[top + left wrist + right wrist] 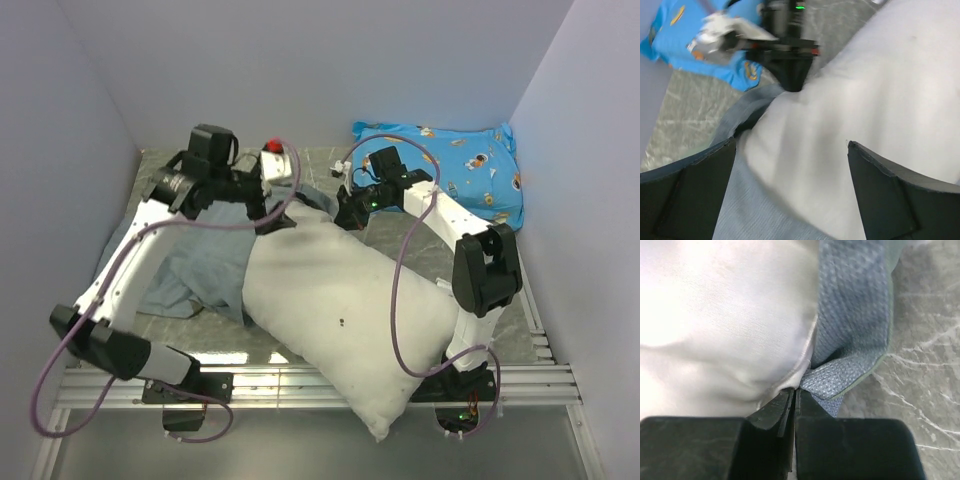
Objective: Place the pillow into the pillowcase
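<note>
1. Diagonally across the table lies the pillow. Its long axis runs from the far middle toward the near right, and its near corner juts past the table's front rail between the arm bases.
2. The pillowcase sprawls limp to the left of the pillow with its grey-blue face up. Its edge curls around the pillow's far end, and most of the pillow is bare.
3. The left gripper has its fingers spread wide over the pillow's far end. Grey-blue cloth lies by one finger, and nothing is gripped.
4. The right gripper has its jaws pressed together on a fold of the pillowcase hem, tight against the pillow's white seam.
5. A bright blue cushion leans in the far right corner, apart from the pillow. Its cartoon prints are too small to read any lettering.
</note>
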Robot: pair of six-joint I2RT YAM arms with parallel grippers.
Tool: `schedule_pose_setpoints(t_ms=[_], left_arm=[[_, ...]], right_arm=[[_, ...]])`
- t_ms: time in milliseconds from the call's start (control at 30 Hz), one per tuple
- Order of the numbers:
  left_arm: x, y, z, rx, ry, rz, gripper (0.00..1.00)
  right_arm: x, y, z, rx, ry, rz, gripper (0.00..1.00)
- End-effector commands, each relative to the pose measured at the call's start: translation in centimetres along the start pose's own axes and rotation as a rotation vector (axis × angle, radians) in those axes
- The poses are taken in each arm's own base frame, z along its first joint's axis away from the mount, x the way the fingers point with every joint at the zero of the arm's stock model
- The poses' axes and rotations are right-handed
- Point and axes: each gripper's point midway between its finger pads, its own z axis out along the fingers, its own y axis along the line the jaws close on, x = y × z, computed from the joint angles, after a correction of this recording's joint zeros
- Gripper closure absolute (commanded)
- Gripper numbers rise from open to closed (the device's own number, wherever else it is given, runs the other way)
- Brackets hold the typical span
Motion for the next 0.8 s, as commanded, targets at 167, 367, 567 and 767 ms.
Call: schedule_pose_setpoints(t_ms=[167,367,567,767], left_arm=[[2.3,-6.1,5.7,0.034,0.088,0.449,0.01],[4.2,-6.0,10.2,0.112,0.187,0.528,0.06],[8.7,-5.7,7.8,0.107,0.323,0.467,1.0],[12.2,-6.0,2.7,0.1,0.411,0.353,1.0]], right_arm=[[-5.5,3.5,-2.4,-0.047,-0.113,-0.04,1.0],[-5.7,5.2,-2.2,-0.06,-0.1,-0.056,1.0],[-3.5,4.3,-3.1,0.053,-0.036,-0.1,1.0],[-0.1,1.3,-4.6,0.178,0.046,-0.095,1.0]])
